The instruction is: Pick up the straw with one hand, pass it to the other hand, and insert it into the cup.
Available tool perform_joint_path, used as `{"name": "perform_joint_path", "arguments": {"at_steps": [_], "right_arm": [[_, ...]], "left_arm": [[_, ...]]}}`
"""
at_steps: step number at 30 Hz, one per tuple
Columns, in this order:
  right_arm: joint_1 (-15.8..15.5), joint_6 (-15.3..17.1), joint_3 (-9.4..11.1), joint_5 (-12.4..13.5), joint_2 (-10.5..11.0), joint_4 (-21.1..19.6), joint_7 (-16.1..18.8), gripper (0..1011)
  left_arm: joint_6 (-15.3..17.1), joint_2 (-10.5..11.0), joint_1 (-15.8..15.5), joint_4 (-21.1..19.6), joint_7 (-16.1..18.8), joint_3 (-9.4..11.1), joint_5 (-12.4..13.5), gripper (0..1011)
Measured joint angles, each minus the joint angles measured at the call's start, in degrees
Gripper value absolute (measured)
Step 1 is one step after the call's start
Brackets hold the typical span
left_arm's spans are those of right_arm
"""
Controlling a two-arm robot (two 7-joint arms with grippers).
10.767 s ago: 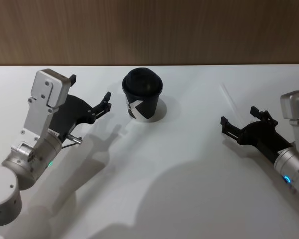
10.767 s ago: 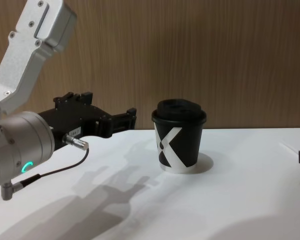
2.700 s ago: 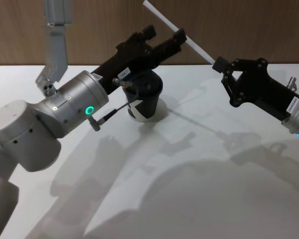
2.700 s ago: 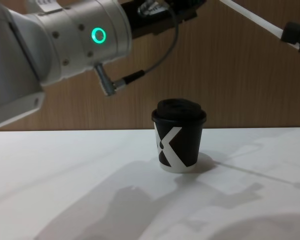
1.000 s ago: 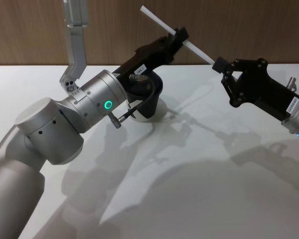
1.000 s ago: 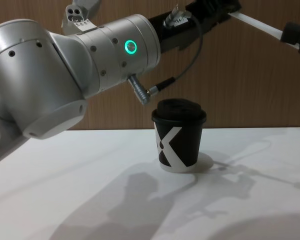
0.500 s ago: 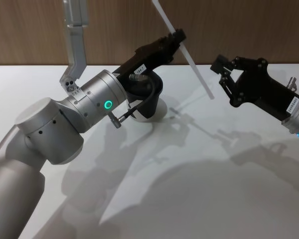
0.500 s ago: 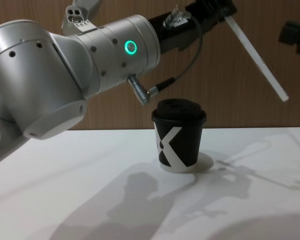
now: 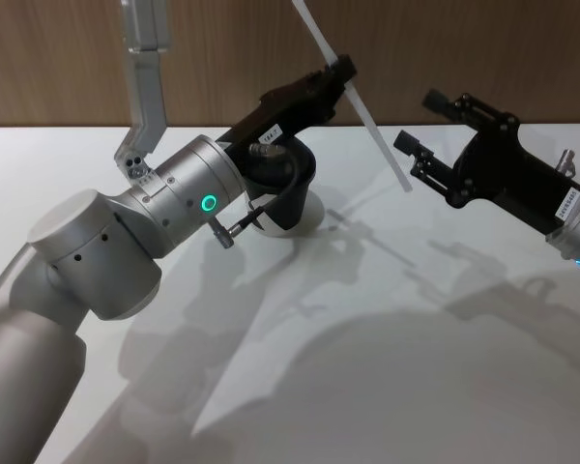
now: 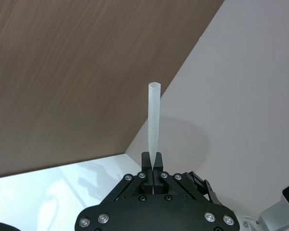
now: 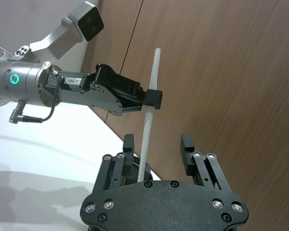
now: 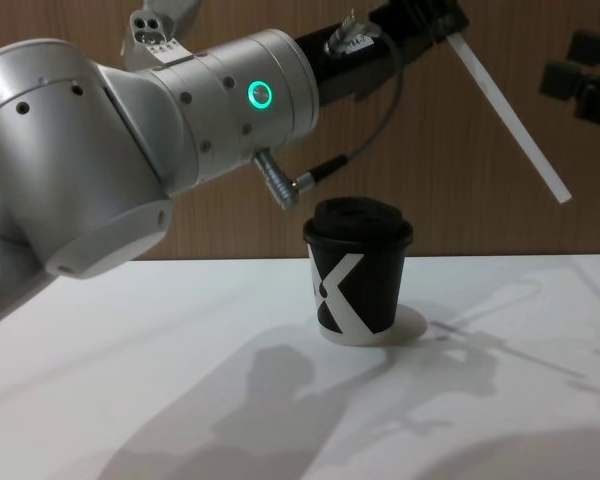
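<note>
The white straw (image 9: 353, 97) is held in the air, tilted, its lower end pointing down to the right. My left gripper (image 9: 343, 72), the one with the silver wrist and green ring, is shut on the straw above its middle, above the cup. The black cup (image 12: 358, 270) with the white X mark and domed lid stands on the table, partly hidden behind the left gripper in the head view. My right gripper (image 9: 420, 123) is open just right of the straw's lower end, not touching it. In the right wrist view the straw (image 11: 148, 125) runs between the open right fingers (image 11: 187, 144).
The white table (image 9: 367, 367) stretches out below both arms. A wooden wall (image 12: 280, 220) stands behind it. A dark cable with a metal plug (image 12: 300, 182) hangs from the left wrist, just above the cup's lid.
The right gripper has let go of the straw and opened. The straw has swung to a steeper tilt in the left gripper, its lower end dropping.
</note>
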Motion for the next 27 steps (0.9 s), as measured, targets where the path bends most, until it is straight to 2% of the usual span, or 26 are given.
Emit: {"name": "perform_joint_path", "arguments": {"at_steps": [1, 2, 4, 10, 11, 14, 15, 27], "right_arm": [[0.0, 0.0, 0.0, 0.0, 0.0, 0.0, 0.0, 603], [0.0, 0.0, 0.0, 0.0, 0.0, 0.0, 0.0, 603], [0.0, 0.0, 0.0, 0.0, 0.0, 0.0, 0.0, 688], [0.0, 0.0, 0.0, 0.0, 0.0, 0.0, 0.0, 861], [0.0, 0.0, 0.0, 0.0, 0.0, 0.0, 0.0, 909], [0.0, 0.0, 0.0, 0.0, 0.0, 0.0, 0.0, 955], [0.0, 0.0, 0.0, 0.0, 0.0, 0.0, 0.0, 998], [0.0, 0.0, 0.0, 0.0, 0.0, 0.0, 0.0, 1001]], "left_arm": [[-0.1, 0.0, 0.0, -0.1, 0.1, 0.0, 0.1, 7], [-0.6, 0.2, 0.1, -0.3, 0.4, 0.1, 0.6, 7], [-1.0, 0.4, 0.1, -0.6, 0.7, 0.2, 1.2, 7], [-3.0, 1.3, 0.2, -1.7, 2.0, 0.7, 3.7, 7], [-3.7, 1.6, 0.2, -2.1, 2.4, 0.9, 4.7, 7], [-4.5, 2.1, 0.2, -2.7, 3.1, 1.1, 6.0, 5], [-5.2, 2.4, 0.2, -3.2, 3.5, 1.3, 7.2, 7], [-8.2, 6.0, -0.5, -7.1, 7.0, 2.8, 16.8, 6]]}}
